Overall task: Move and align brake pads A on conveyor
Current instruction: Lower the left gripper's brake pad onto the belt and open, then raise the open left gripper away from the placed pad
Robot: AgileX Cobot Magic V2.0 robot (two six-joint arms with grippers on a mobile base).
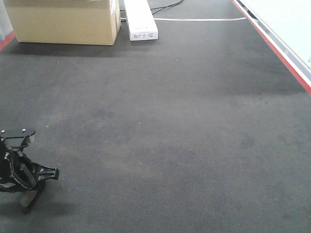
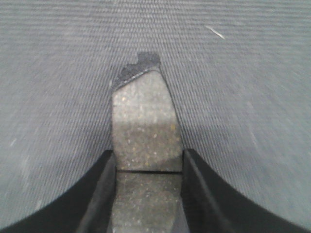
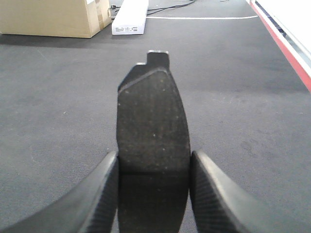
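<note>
I log one brake pad (image 2: 146, 126), speckled grey-brown, cross-grooved, pinched by its sides over the conveyor (image 2: 252, 97). Second pad (image 3: 153, 126) darker, likewise pinched.

Wide, matte dark-grey conveyor (image 1: 184, 121), felt-like in weave, with faint lighter and darker patches across the middle. Bordered by a red-and-white strip (image 1: 286, 63) along the right edge and a sliver of red strip (image 1: 5, 41) at the far left edge. Carries a tan cardboard box (image 1: 63, 22) at the far left corner and, just beside it, a long white carton (image 1: 141, 22). Shows a thin white line (image 1: 199, 20) across the far end, with dark cables (image 1: 165, 6) beyond.
</note>
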